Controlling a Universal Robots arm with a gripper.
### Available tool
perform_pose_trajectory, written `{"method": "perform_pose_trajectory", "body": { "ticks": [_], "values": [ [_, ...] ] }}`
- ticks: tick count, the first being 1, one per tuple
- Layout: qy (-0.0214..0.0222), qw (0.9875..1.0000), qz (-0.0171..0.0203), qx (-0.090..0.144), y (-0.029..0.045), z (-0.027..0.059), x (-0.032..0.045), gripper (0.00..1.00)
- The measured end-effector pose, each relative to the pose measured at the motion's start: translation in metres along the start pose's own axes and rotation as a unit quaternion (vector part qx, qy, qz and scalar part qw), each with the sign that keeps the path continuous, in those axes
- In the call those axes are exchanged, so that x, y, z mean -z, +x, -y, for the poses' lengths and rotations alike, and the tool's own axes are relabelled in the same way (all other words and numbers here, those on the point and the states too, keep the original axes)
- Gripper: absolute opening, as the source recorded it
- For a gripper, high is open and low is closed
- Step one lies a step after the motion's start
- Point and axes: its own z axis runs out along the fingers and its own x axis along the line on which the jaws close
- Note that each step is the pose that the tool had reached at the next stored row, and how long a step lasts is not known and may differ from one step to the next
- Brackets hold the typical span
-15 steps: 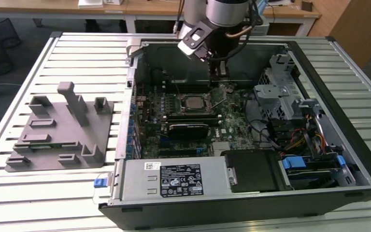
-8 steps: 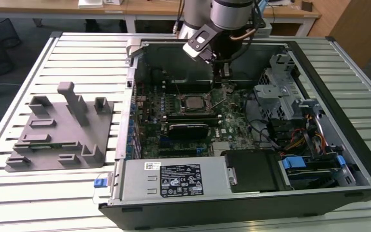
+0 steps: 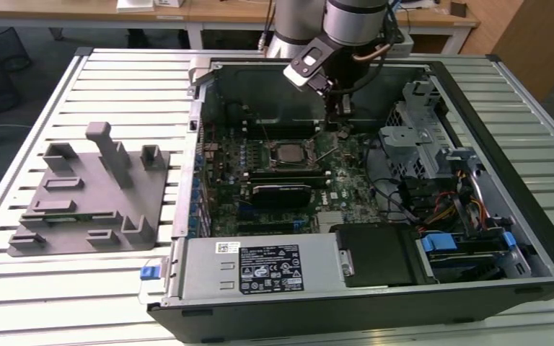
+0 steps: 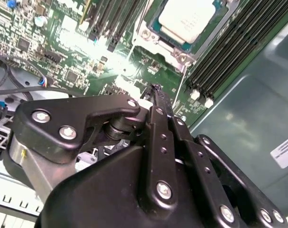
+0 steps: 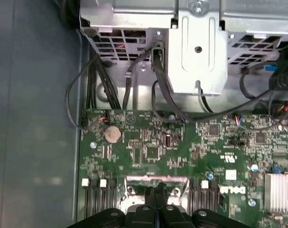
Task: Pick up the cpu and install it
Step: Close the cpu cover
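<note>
Silver cpu in its socket, partly cut off; black hand near it, pinched together, empty.

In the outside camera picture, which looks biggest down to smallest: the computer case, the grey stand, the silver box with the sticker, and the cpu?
Largest to smallest:
1. computer case
2. grey stand
3. silver box
4. cpu
The stand and the box are fairly close in size. The box looks nearer the camera, so that pair is less sure.
</note>
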Motion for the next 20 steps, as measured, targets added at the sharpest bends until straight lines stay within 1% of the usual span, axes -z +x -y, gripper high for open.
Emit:
{"method": "perform_pose_trajectory", "body": {
  "ticks": [10, 17, 20],
  "values": [
    [0.0003, 1.0000, 0.0001, 0.000, 0.0027, -0.0138, -0.0049, 0.11],
    [0.0008, 1.0000, 0.0001, 0.000, 0.0038, -0.0266, -0.0078, 0.11],
    [0.0008, 1.0000, 0.0001, 0.000, 0.0040, -0.0297, -0.0101, 0.11]
  ]
}}
